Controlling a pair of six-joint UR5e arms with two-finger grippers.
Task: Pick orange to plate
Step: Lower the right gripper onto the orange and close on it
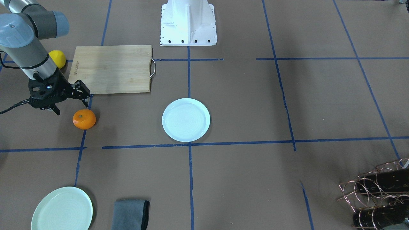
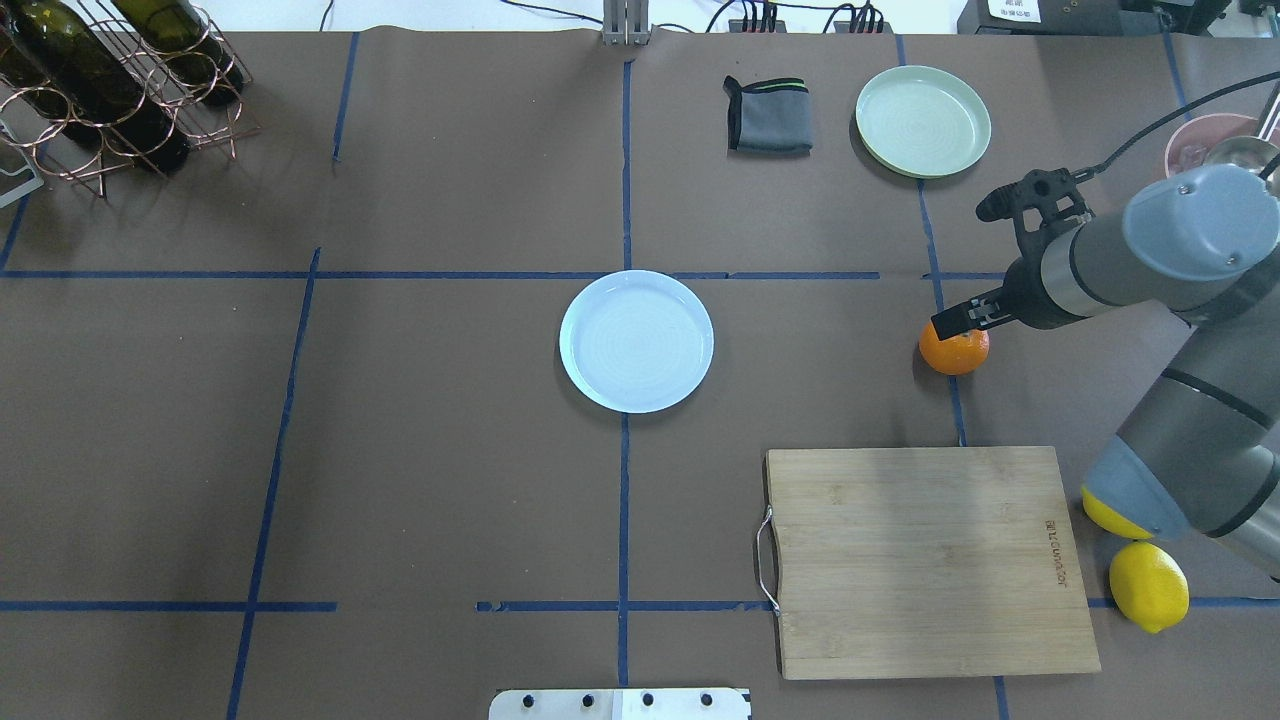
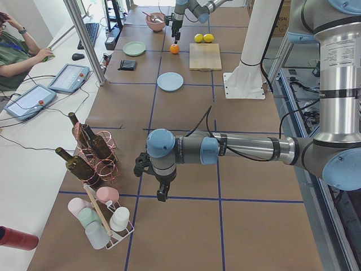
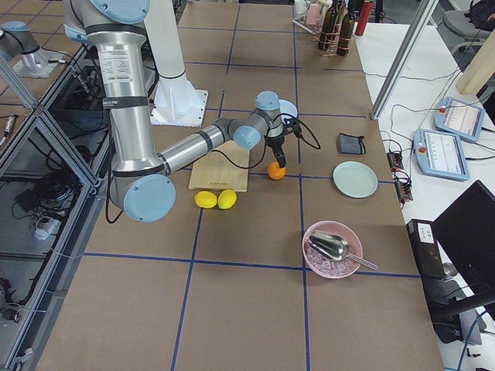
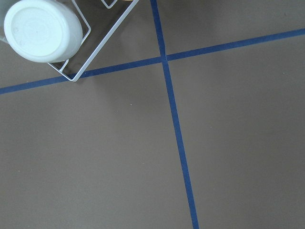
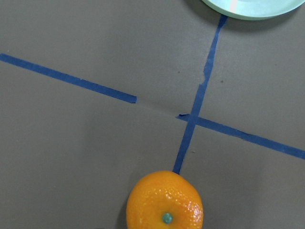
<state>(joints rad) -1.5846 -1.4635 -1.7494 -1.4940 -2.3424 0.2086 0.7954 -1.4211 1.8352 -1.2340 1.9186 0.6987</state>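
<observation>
**Right gripper (image 1: 72,108) spread wide beside the orange (image 1: 84,119)**

We see the right gripper hanging low over the table (image 2: 450,450), its 2 fingers far apart with nothing between them. We read directions from the overhead view, with 12 o'clock pointing away from the robot. There, 1 fingertip (image 2: 945,325) overlaps the orange's 11 o'clock edge, and we cannot tell whether it touches the fruit. The view from the table's right end puts the gripper just above the orange. The left gripper (image 3: 162,192) shows only in the view from the table's left end, pointing down over bare brown paper. We cannot tell whether it is spread or closed.

The wooden cutting board (image 2: 925,560) lies flat at 6 o'clock of the orange, apart from it, with a metal handle (image 2: 765,560) on its 9 o'clock edge. The plate (image 1: 186,119), white and faintly blue, sits at the table's middle. A mint-green plate (image 2: 923,121) lies at 12 o'clock of the orange, with a folded grey cloth (image 2: 768,115) near its 9 o'clock side. 2 lemons sit at the board's 3 o'clock. 1 lemon (image 2: 1149,586) is in full view, and the other lemon (image 2: 1100,512) is partly hidden by the right arm (image 2: 1150,250).

The orange rests on a blue tape line (image 6: 185,148), green stem dot (image 6: 166,218) up, at the plate's 3 o'clock and well apart from it.
</observation>
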